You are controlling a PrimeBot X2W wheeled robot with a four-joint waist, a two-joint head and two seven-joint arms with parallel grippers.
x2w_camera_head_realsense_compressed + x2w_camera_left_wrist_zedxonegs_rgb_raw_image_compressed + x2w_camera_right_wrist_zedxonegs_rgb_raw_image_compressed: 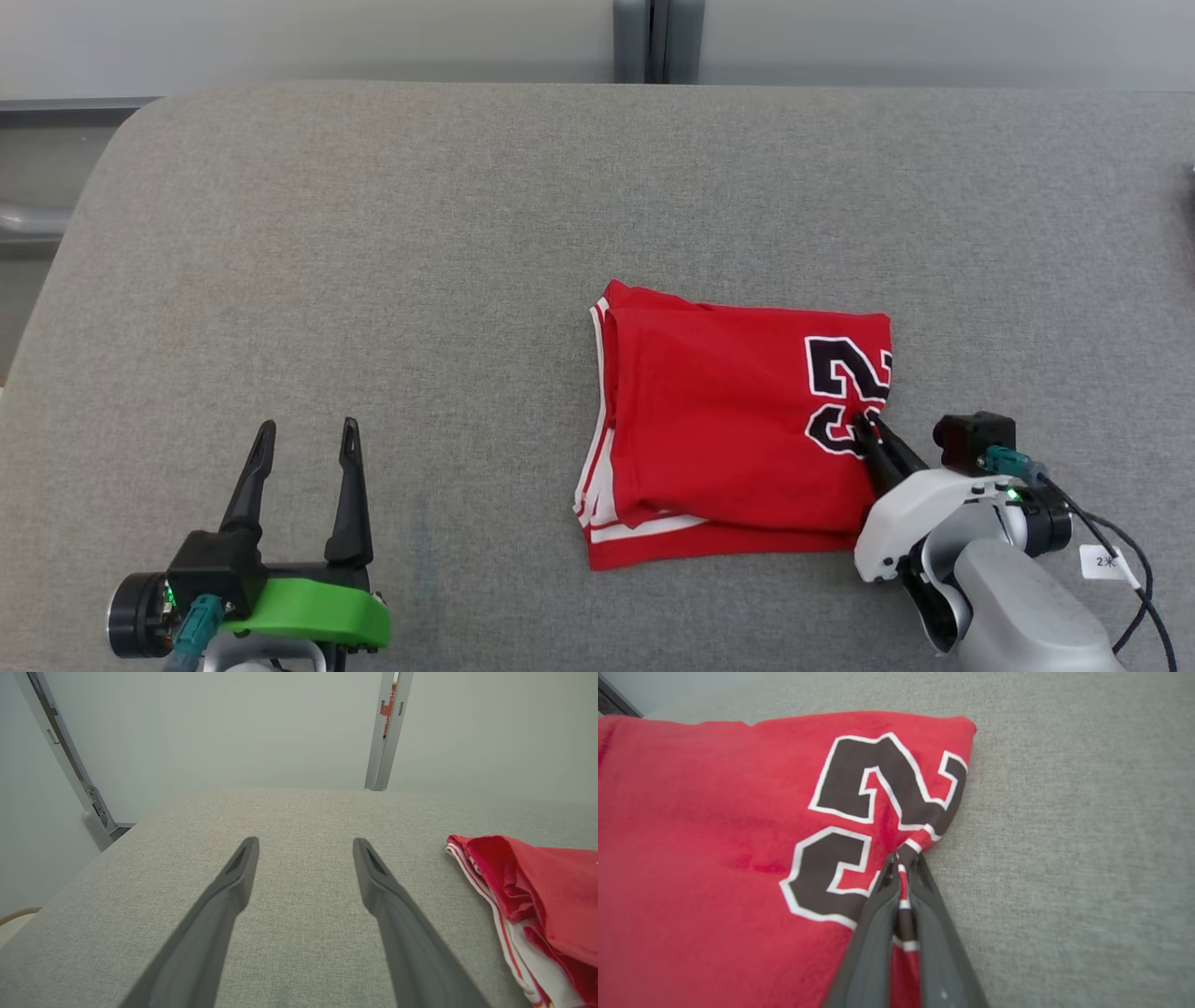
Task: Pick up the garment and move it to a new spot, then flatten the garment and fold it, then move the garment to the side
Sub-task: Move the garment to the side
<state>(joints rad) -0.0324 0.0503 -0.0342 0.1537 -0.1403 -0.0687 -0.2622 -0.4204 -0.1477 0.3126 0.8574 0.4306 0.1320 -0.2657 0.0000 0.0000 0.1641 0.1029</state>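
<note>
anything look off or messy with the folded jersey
Slightly: the red jersey has an uneven left edge, white-trimmed layers splaying out, and the right gripper, shut on its right edge, puckers the cloth at the printed number. Nothing looks torn.

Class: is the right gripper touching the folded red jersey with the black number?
Touching. The right wrist view shows the right gripper shut on the edge of the folded red jersey, fabric pinched between its jaws.

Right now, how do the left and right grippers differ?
Left gripper is open; right gripper is shut on the garment, at its edge by the number. Left gripper is over the table, apart from the garment; right gripper touches it. Both have two dark fingers.
</note>
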